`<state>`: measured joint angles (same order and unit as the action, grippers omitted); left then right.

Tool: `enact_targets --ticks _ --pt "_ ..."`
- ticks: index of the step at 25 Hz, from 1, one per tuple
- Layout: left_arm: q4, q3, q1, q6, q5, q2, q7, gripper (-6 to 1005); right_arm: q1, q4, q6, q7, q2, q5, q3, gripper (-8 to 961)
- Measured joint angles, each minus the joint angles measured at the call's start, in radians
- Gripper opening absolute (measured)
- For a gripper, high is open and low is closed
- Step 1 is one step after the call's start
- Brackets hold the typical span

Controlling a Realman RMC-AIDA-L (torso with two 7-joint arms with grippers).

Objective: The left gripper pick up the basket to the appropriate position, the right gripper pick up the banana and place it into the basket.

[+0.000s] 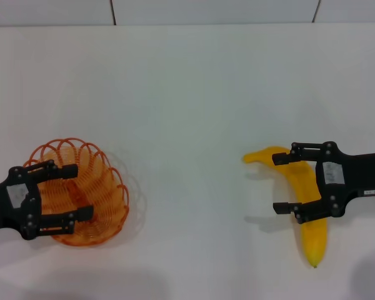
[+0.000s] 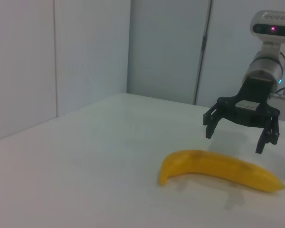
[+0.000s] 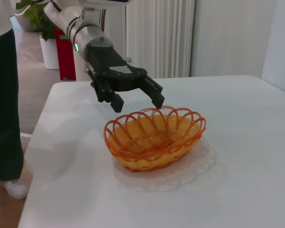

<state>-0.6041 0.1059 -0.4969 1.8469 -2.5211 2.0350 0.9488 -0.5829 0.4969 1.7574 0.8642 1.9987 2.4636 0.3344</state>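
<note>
Meanwhile, two claws hang over their targets on a white table (image 1: 187,94).

Left gripper: the left gripper (image 1: 72,192) sits at the lower left of the head view, fingers spread wide and empty above the near-left rim of the basket; from the right wrist view the left gripper (image 3: 135,99) hangs just above the far rim, tips not touching the wire.

Basket: the basket (image 1: 103,187), an orange wire oval with looped rim, rests on the table at the lower left of the head view; in the right wrist view the basket (image 3: 154,137) fills the centre of the frame and holds nothing.

Right gripper: the right gripper (image 1: 281,183) reaches in from the right edge of the head view, jaws wide apart, one finger to each side of the fruit's upper half; in the left wrist view the right gripper (image 2: 241,130) hovers at the right of the frame, clear of the fruit below it and gripping nothing.

Banana: the banana (image 1: 306,203) lies flat on the table at the lower right of the head view, well apart from the basket, its curved end toward mid-frame; in the left wrist view the banana (image 2: 218,169) lies low and right of centre.

Background: a person's dark trouser leg (image 3: 2,104) stands at the left edge of the right wrist view, beside the table.
</note>
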Motion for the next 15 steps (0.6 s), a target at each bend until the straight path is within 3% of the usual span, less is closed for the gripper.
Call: enact_targets --ticks 15 --pt "0.007 -0.001 -0.008 -0.002 -0.007 0.001 -0.002 879 0.0 0.0 -0.003 -0.001 0.0 -0.001 0.0 893"
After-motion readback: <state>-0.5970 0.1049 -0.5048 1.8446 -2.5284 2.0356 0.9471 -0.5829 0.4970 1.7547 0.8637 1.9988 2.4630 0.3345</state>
